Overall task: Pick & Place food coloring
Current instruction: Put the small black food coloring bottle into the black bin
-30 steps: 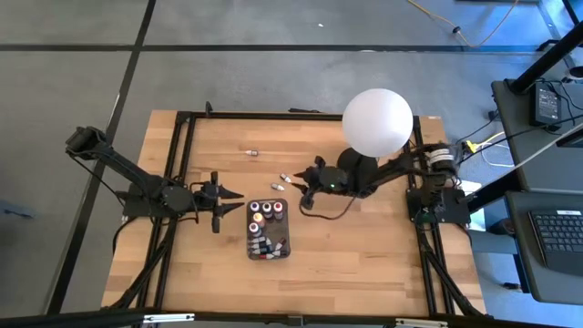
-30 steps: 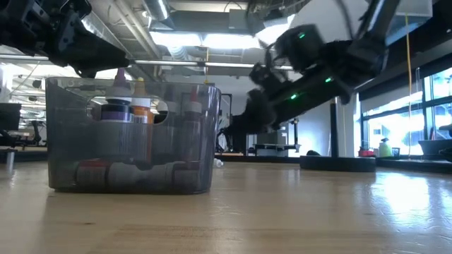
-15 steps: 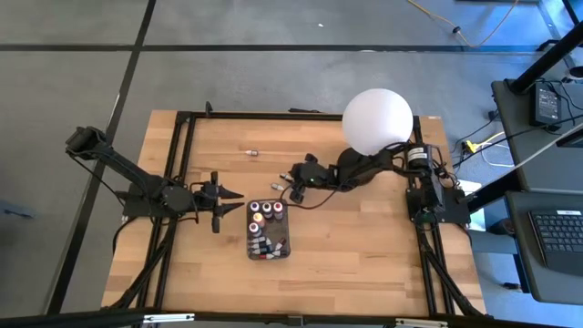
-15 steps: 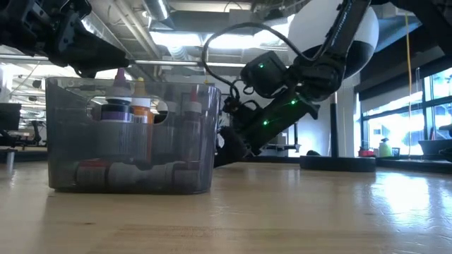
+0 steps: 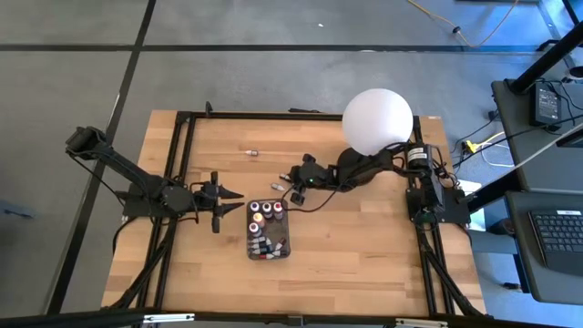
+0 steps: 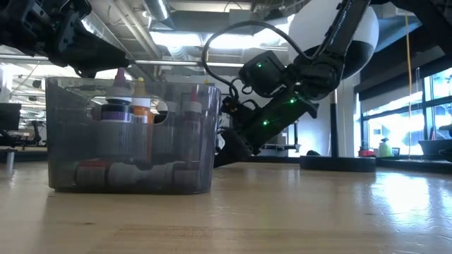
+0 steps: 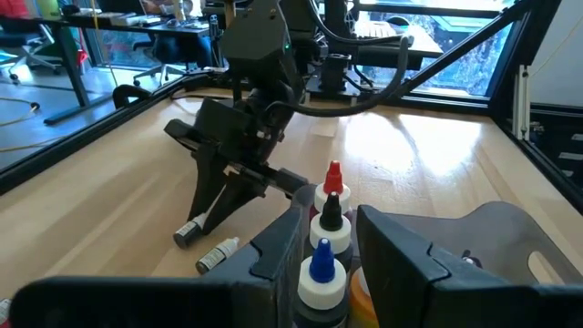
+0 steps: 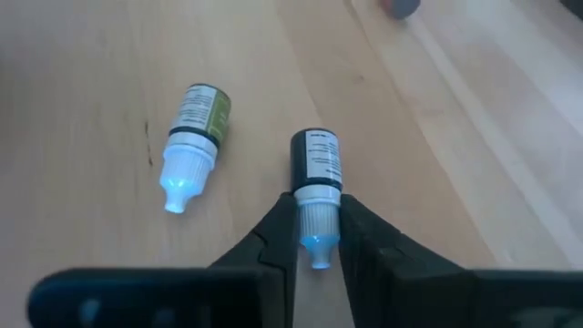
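Already most of the food coloring sits in the dark grey tray point(image 5: 268, 247) at the near middle of the desk point(image 5: 364, 264): several dropper bottles stand upright there, with red, black and blue caps, and others lie on its floor. What is left, as far as I can see, are three small bottles lying on the bare wood. One lies alone far back, left of the middle point(image 5: 250, 152). The other two lie close together just behind the tray, under the right hand point(image 5: 293, 181).

The right hand is down at the desk, and its fingers point(image 8: 273, 241) stand narrowly on both sides of the white cap of the dark bottle point(image 8: 315, 164). They seem to touch the cap, but the bottle lies flat on the wood, so I judge the grasp is only being made and nothing is lifted yet. Just beside it lies the green-labelled bottle point(image 8: 202, 112), also with a white dropper cap, apart from the fingers.

The left hand point(image 5: 219, 202) waits left of the tray, above the desk, with its fingers a little apart and holding nothing.

The big white globe lamp point(image 5: 377, 121) stands at the far right, near the right arm.
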Tool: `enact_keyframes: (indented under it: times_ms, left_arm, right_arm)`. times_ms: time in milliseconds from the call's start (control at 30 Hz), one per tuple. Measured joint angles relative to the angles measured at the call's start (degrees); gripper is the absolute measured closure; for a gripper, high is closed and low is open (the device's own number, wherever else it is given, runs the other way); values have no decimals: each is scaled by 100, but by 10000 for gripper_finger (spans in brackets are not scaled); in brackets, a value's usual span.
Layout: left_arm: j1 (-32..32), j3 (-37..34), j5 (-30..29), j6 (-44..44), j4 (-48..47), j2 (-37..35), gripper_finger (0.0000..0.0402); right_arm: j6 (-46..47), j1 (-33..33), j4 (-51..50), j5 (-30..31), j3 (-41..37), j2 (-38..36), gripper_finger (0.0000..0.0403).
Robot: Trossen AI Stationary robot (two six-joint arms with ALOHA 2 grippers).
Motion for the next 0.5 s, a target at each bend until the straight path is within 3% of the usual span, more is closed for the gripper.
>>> enact_keyframes:
  times_ms: [200,400,500]
  left_arm:
    - [0,2,0,0,3,0,297]
    - [0,2,0,0,9,0,297]
    - [0,2,0,0,11,0,297]
  right_arm:
    - [43,11,-362,166,-12,-194,335]
    - [2,145,-1112,908,-35,-876,334]
    - [-95,311,-1398,988,-33,-1274,339]
